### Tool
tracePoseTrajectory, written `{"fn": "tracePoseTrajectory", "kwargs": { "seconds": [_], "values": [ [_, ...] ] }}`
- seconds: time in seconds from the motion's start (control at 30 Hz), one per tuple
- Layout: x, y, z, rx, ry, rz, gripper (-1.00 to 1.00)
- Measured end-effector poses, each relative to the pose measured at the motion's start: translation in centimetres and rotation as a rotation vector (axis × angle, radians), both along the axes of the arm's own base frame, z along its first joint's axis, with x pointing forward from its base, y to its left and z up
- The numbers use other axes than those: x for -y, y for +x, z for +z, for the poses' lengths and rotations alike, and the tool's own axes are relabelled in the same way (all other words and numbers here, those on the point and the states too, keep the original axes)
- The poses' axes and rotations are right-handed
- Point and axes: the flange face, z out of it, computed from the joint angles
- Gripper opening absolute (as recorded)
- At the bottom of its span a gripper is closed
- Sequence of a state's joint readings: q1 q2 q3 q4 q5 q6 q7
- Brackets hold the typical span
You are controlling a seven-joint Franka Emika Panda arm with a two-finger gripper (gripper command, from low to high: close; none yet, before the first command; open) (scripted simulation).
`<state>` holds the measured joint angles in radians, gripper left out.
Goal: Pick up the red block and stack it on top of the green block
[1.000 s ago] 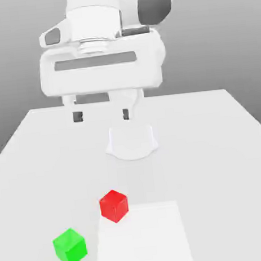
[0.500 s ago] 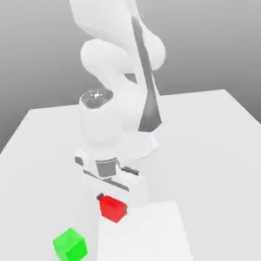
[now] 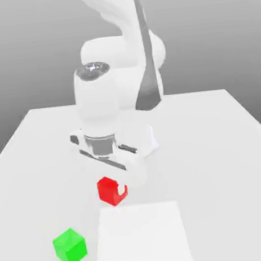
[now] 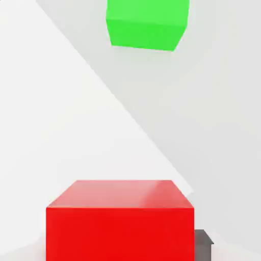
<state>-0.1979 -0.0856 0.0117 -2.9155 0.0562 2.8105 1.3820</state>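
No readable text, labels, numbers — blocks, arm, table plain.

The red block [image 3: 111, 191] hangs raised above the table; the green block [image 3: 69, 247] rests near the table's front edge.

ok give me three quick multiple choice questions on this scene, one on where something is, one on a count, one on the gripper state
1. In the exterior view, where is the small bright green cube relative to the small bright red cube?
A nearer the camera, toward the left
B behind it
C on top of it

2. How many cubes are there?
A one
B two
C three

3. The gripper is:
A open above the table
B shut on the green cube
C shut on the red cube

Answers: 1 A, green sits lower and further left; 2 B, one red, one green; 3 C, fingers flank the red cube.
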Motion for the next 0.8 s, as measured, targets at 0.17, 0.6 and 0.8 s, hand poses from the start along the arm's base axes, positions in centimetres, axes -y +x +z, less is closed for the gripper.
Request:
{"fn": "tracePoseTrajectory", "kwargs": {
  "seconds": [0.17, 0.6, 0.8],
  "values": [
    [1.3, 1.1, -0.6, -0.042, 0.024, -0.302, -1.0],
    [5.2, 4.3, -1.4, -0.121, -0.01, -1.085, -1.0],
    [7.1, 6.1, -0.3, -0.106, -0.04, -1.437, -1.0]
  ]
}}
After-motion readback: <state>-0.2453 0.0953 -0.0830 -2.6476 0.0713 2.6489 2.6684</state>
